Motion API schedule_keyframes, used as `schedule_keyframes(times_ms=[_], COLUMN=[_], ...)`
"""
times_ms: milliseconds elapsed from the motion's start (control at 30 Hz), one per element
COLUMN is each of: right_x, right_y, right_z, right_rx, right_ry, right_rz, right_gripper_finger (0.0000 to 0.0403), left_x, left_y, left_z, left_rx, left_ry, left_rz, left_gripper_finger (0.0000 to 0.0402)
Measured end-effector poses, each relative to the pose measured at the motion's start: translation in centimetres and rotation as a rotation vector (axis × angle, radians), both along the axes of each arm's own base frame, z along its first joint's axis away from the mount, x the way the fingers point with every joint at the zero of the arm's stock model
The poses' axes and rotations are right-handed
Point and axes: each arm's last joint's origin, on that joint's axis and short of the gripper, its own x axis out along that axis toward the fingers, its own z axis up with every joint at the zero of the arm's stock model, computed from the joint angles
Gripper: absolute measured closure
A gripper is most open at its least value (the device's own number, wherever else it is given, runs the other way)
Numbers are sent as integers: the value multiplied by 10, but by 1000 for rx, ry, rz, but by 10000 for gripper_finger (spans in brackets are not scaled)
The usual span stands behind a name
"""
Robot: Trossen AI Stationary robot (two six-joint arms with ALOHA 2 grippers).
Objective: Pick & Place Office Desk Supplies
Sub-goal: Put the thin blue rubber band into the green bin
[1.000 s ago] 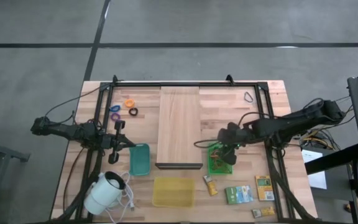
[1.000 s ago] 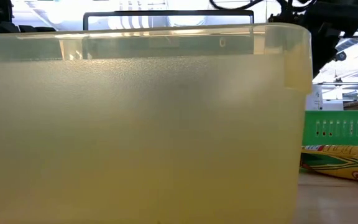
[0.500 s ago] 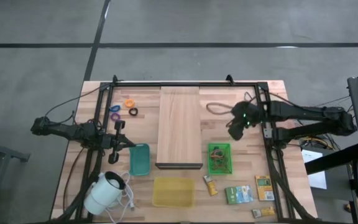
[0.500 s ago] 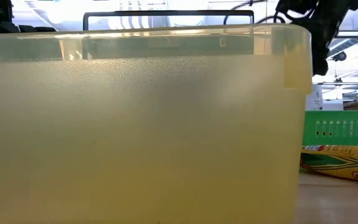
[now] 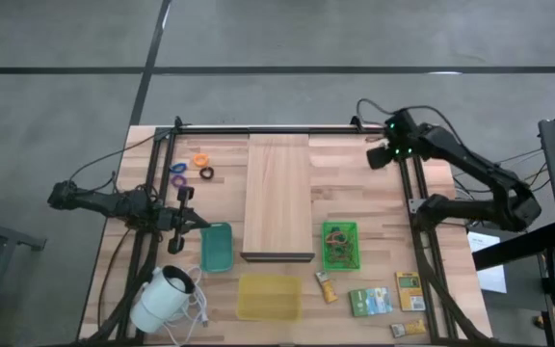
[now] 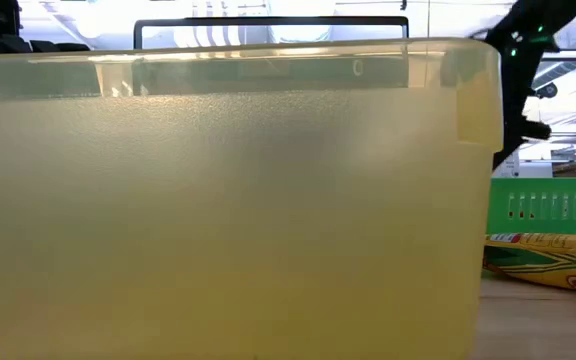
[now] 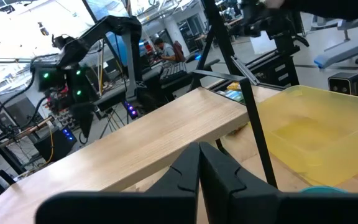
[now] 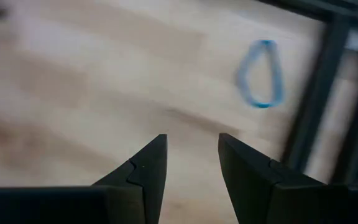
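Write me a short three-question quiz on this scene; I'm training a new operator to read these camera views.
1. True or false: the right gripper is open and holds nothing.
2. Which rubber band lies on the table just ahead of the right gripper's fingers? A red, B blue, C tan.
3. Fill in: the green basket sits on the long wooden board's ____ side in the high view.

Key
1. True; its fingers stand apart over bare wood.
2. B.
3. Right. The left gripper, shut, waits by the teal tray.
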Motion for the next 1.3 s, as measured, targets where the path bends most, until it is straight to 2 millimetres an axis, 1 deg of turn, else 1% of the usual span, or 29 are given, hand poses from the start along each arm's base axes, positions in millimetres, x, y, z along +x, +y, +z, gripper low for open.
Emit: schedule_keyframes(times_ms=[33,100,167,267,333,400,567,733,933,1067,1167,1233,1300], right_x=[-4,-4,1,4,8,10,21,32,42,43,40,39,41], right_y=[-6,-9,-13,-17,-25,-28,-45,-64,-81,-92,-101,-106,-111], right_z=[-1,2,7,6,12,12,13,-2,-35,-58,-71,-75,-70], right_rx=[7,31,6,8,-30,5,38,98,201,269,298,322,303], right_ry=[-13,-63,-112,-135,-170,-176,-198,-148,-60,-3,23,53,52], right_rz=[-28,-39,-44,-71,-102,-158,-242,-265,-281,-309,-338,-362,-357], right_gripper_finger=[259,261,265,271,276,280,290,291,282,276,273,273,275], left_x=[0,0,0,0,0,0,0,0,0,0,0,0,0], left_y=[0,0,0,0,0,0,0,0,0,0,0,0,0], left_z=[0,0,0,0,0,0,0,0,0,0,0,0,0], left_rx=[0,0,0,0,0,0,0,0,0,0,0,0,0], left_ry=[0,0,1,1,0,0,0,0,0,0,0,0,0], left_rz=[0,0,1,0,0,0,1,1,1,1,1,1,1], left_gripper_finger=[390,390,390,390,390,390,390,390,390,390,390,390,390])
